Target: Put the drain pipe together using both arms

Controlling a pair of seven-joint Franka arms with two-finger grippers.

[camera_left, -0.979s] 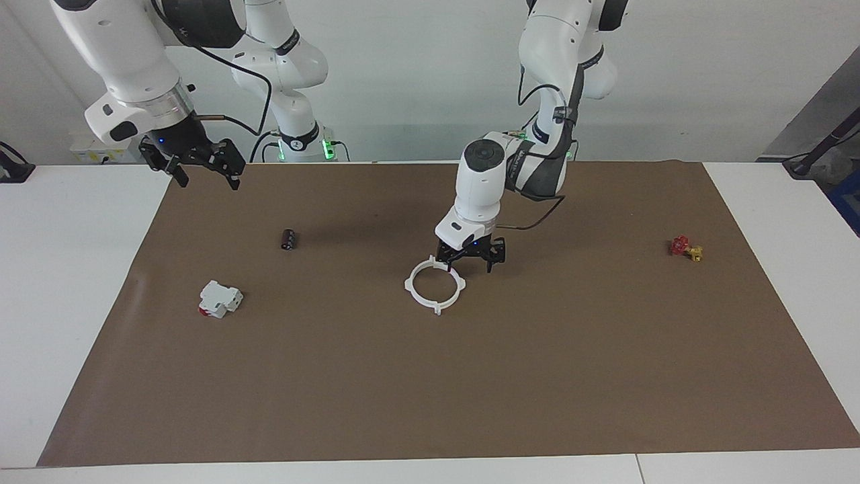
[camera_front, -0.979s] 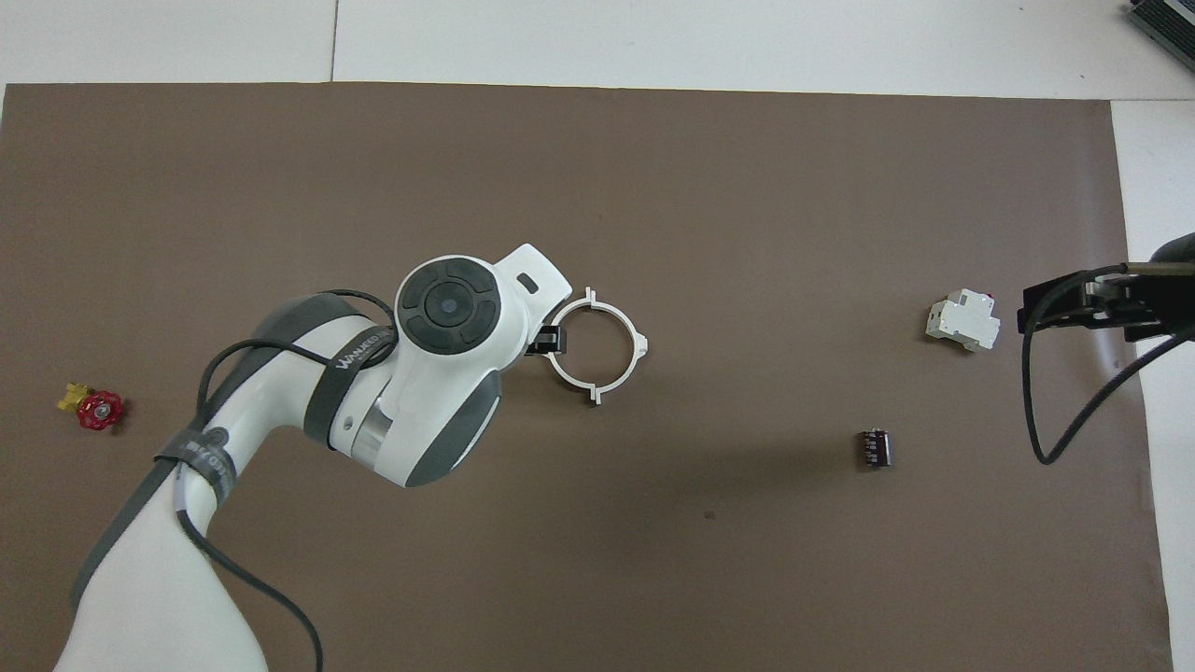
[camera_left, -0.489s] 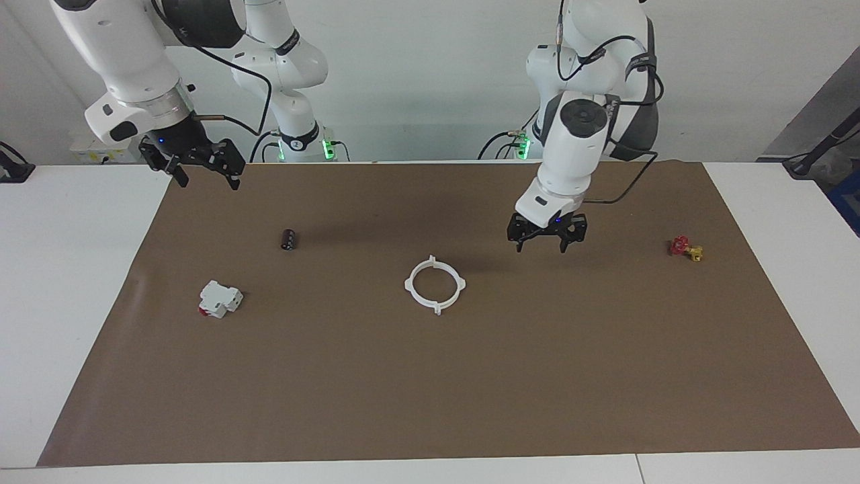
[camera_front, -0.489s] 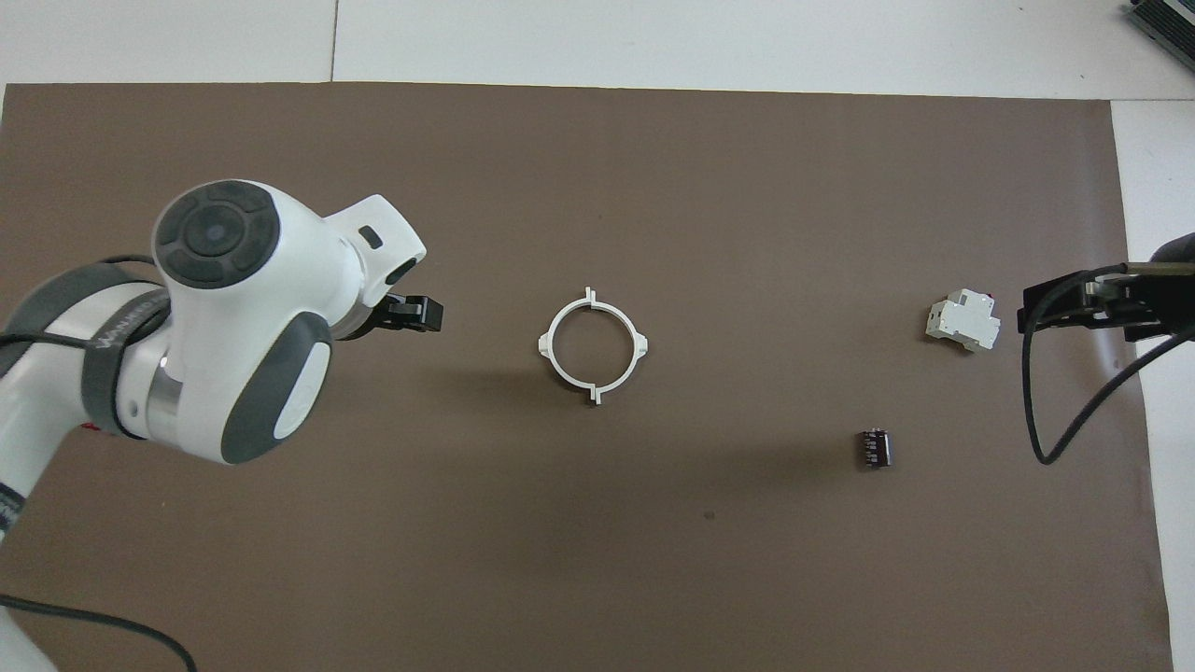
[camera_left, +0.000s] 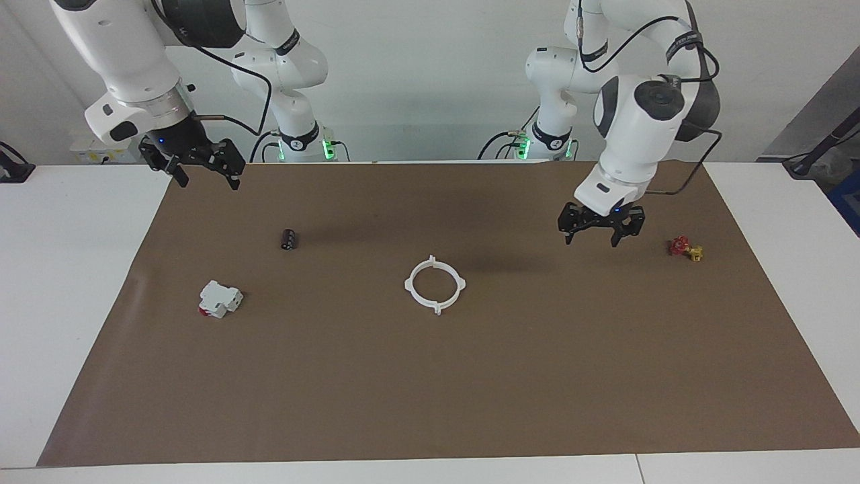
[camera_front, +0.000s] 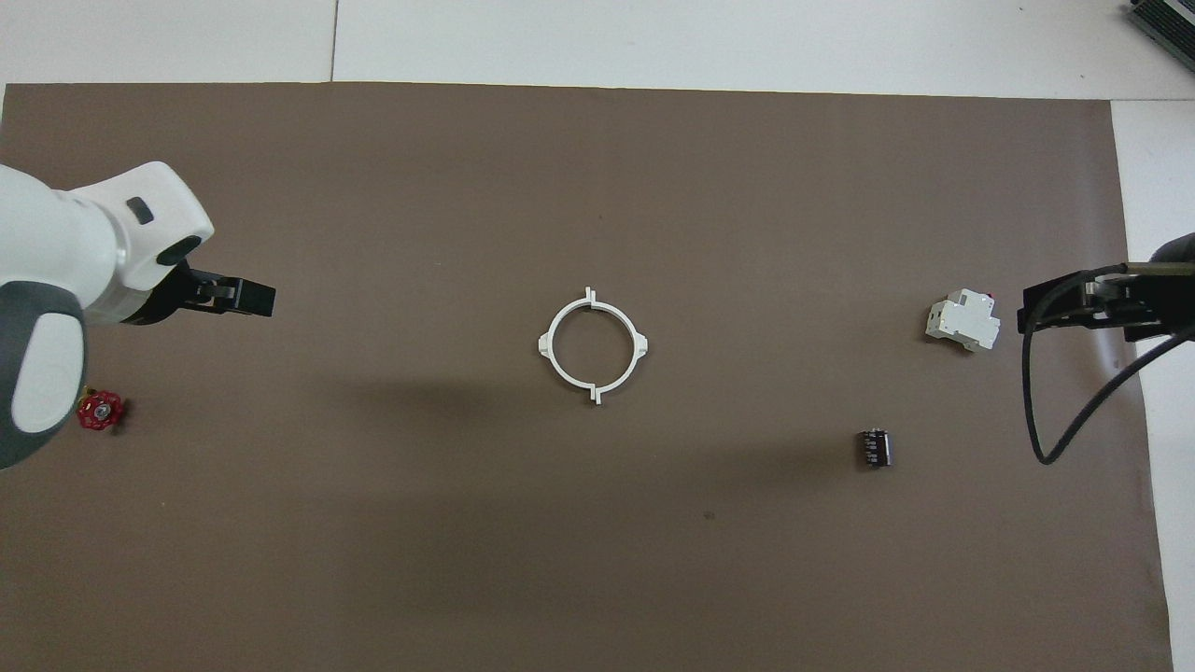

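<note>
The drain pipe (camera_left: 437, 309) lies flat on the middle of the brown mat as one joined white ring with four nubs (camera_front: 594, 390). Nothing touches it. My left gripper (camera_left: 591, 240) hangs open and empty over the mat between the ring and the red valve, its black fingers (camera_front: 254, 299) pointing toward the ring in the overhead view. My right gripper (camera_left: 209, 183) waits raised over the mat's edge at the right arm's end, open and empty; in the overhead view it (camera_front: 1032, 313) shows beside the white blocky part.
A white blocky part with a red spot (camera_left: 220, 299) (camera_front: 963, 322) and a small black cylinder (camera_left: 289, 238) (camera_front: 875, 447) lie toward the right arm's end. A red and yellow valve (camera_left: 685, 248) (camera_front: 99, 411) lies toward the left arm's end. The brown mat (camera_left: 430, 403) covers most of the table.
My left gripper has drawn away from the ring's rim toward the left arm's end and risen. The ring stays in place. The right arm has not moved.
</note>
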